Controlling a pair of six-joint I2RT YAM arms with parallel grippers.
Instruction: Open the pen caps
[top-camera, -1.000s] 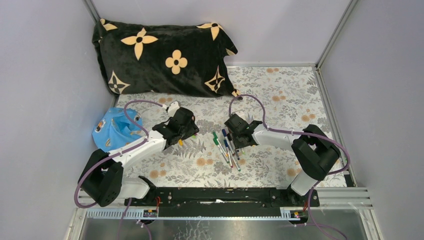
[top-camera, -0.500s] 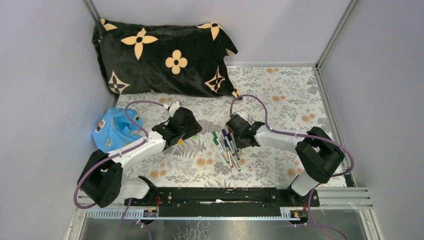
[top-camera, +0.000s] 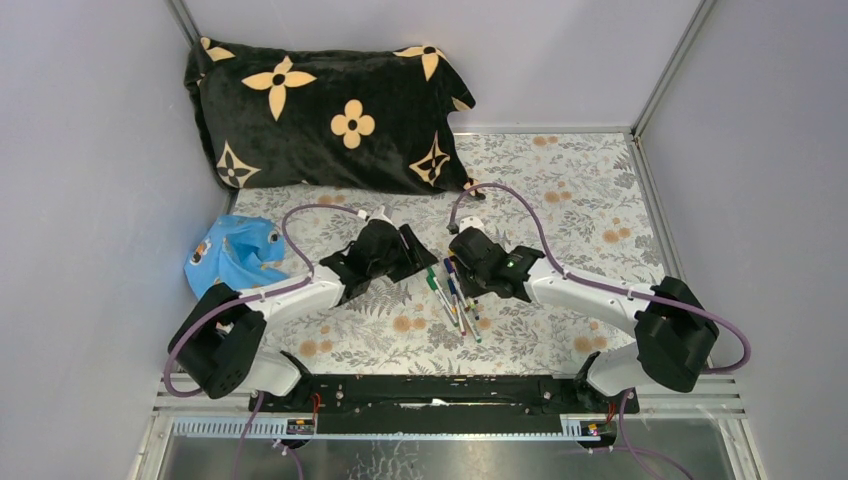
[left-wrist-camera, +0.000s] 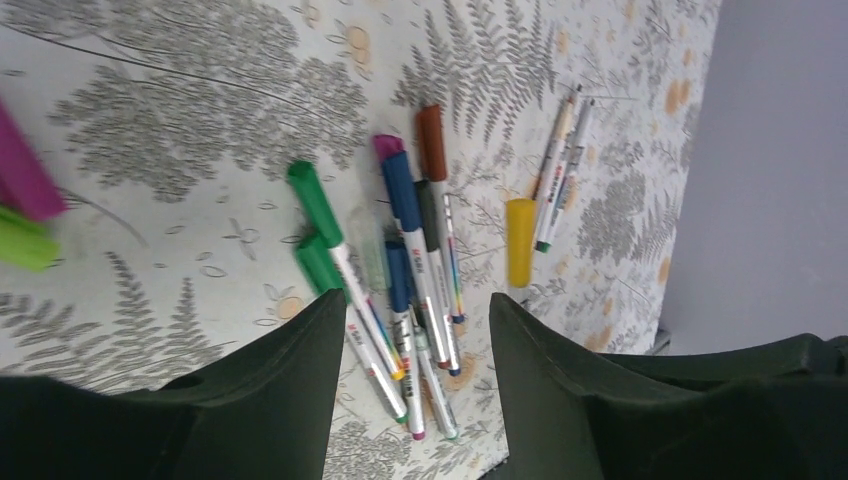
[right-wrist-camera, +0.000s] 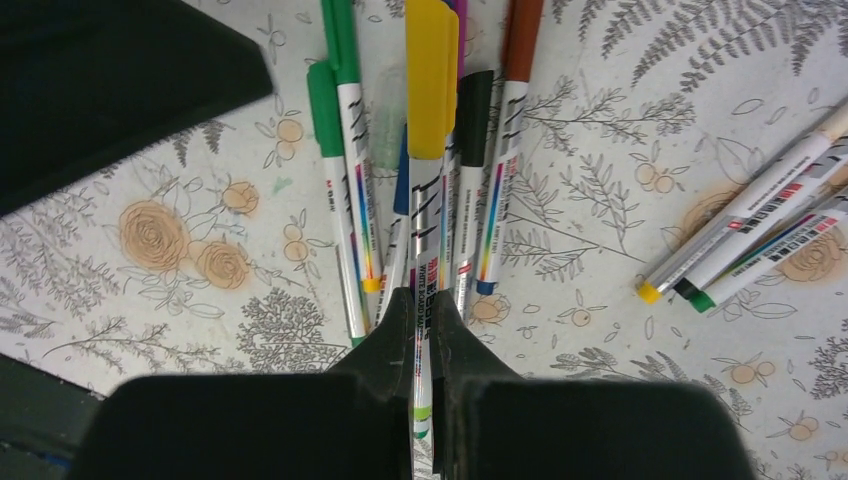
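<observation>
Right gripper (right-wrist-camera: 421, 318) clenched on barrel of yellow-capped pen (right-wrist-camera: 427, 200), above pen pile (right-wrist-camera: 350, 150). Left gripper (left-wrist-camera: 417, 310) released, hovering just left of pen pile.

Floral-patterned table (top-camera: 560, 190), clustered pens (left-wrist-camera: 400, 285); black pillow (top-camera: 320, 110), blue cloth (top-camera: 230, 255)

pens (right-wrist-camera: 347, 200): smooth white-grey plastic barrels, lightly glossy, with printed rainbow bands; pen caps (right-wrist-camera: 430, 80): opaque coloured plastic, smooth, satin sheen; left gripper (left-wrist-camera: 418, 300) and right gripper (right-wrist-camera: 420, 300): matt black plastic, dull finish; arm links (top-camera: 290, 295): smooth white plastic shells with black matt joints; table cover (top-camera: 560, 190): flat printed sheet, floral, low sheen; pillow (top-camera: 330, 110): black plush cloth, velvety nap, tan flower motifs; blue cloth (top-camera: 232, 255): soft crumpled fabric, printed; frame rails (top-camera: 690, 397): bare brushed metal
</observation>
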